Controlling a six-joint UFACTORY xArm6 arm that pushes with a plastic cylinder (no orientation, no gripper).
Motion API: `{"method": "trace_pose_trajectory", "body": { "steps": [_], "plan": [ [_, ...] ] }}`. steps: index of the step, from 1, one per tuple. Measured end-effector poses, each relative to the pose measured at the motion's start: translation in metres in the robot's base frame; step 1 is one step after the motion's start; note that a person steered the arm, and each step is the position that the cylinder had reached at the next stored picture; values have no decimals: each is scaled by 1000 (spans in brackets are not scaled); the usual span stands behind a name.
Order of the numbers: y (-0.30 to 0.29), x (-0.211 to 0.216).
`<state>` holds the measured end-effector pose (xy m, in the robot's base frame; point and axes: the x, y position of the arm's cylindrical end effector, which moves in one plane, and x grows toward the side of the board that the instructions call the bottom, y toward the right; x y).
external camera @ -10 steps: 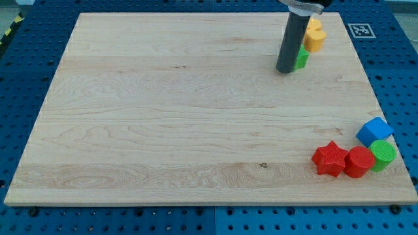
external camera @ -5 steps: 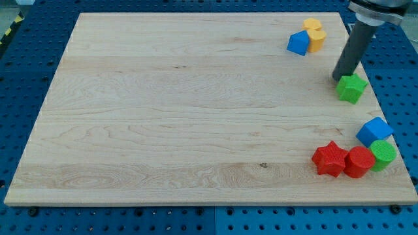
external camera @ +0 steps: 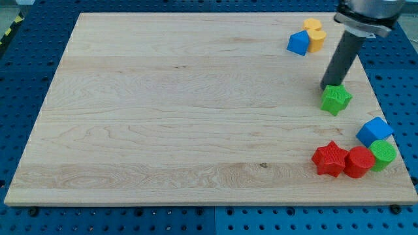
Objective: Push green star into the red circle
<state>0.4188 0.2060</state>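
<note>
dark rod's tip [external camera: 326, 89] sits on the pale wooden board [external camera: 183, 111], touching the upper-left edge of the small green star block [external camera: 336, 99], which lies at the view's right, mid-height. no jaws on this rig, just a plain rod, so nothing spread or pinching. the red circle block [external camera: 358, 161] is well below the star, near the view's bottom right, between a red star block [external camera: 330, 158] and a green round block [external camera: 383, 155]. blue cube [external camera: 374, 131] just above those. top right: blue triangle block touching an orange-yellow block [external camera: 315, 36], shape unclear.
</note>
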Motion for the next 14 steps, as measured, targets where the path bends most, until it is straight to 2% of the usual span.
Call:
{"method": "trace_pose_trajectory", "body": {
  "steps": [1, 2, 3, 4, 5, 7, 8, 9, 10, 12, 14],
  "plan": [
    [-1, -11],
    [23, -22],
    [41, 2],
    [38, 49],
    [33, 66],
    [24, -8],
    [6, 3],
    [6, 38],
    [6, 51],
    [-25, 29],
    [-28, 68]
  ]
}}
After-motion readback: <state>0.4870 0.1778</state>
